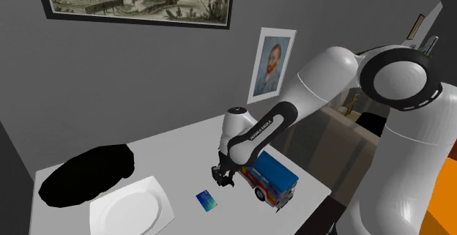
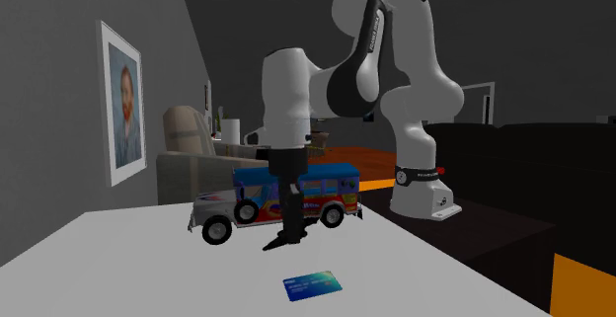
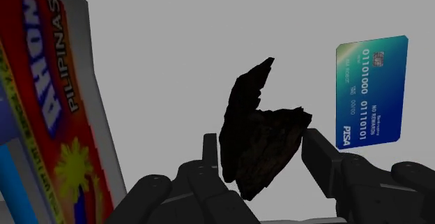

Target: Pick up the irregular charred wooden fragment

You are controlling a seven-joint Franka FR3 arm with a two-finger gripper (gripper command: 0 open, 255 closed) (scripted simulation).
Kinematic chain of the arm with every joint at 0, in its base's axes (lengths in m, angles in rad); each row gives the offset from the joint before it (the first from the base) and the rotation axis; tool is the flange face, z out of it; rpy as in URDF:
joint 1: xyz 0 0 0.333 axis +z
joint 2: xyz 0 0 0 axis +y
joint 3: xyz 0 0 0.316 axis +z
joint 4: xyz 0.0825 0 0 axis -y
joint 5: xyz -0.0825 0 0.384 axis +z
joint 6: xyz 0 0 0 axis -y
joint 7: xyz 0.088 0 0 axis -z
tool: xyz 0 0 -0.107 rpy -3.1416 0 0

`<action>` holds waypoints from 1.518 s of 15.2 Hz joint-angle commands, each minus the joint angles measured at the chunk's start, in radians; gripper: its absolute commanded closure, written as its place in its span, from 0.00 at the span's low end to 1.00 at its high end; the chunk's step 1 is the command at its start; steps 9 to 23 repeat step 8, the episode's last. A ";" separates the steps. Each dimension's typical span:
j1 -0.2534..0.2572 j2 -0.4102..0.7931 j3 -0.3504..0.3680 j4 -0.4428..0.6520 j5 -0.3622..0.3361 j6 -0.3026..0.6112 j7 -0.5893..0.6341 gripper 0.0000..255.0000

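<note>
The charred fragment (image 3: 259, 135) is a jagged black lump standing on end between my fingers. One finger (image 3: 210, 149) presses its one side and the other finger (image 3: 319, 153) its opposite side, so my gripper (image 3: 263, 153) is shut on it. In the second exterior view the gripper (image 2: 289, 232) points straight down at the white table (image 2: 148, 266), and the fragment's dark tip (image 2: 272, 245) pokes out just at the surface. In the shoulder view the gripper (image 1: 222, 178) hangs low beside the toy bus.
A colourful toy bus (image 1: 272, 179) (image 2: 281, 195) (image 3: 49, 118) stands close beside the gripper. A blue bank card (image 1: 207, 200) (image 2: 312, 284) (image 3: 371, 90) lies flat on the other side. A white square plate (image 1: 132, 210) and a large black shape (image 1: 88, 173) occupy the shoulder view's left.
</note>
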 commanded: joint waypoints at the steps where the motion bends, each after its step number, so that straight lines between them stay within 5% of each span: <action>1: -0.002 -0.030 0.003 0.000 0.008 -0.030 -0.004 1.00; 6: -0.004 -0.097 0.007 0.005 0.024 -0.101 -0.014 1.00; 23: -0.004 -0.099 0.007 0.005 0.025 -0.103 -0.014 1.00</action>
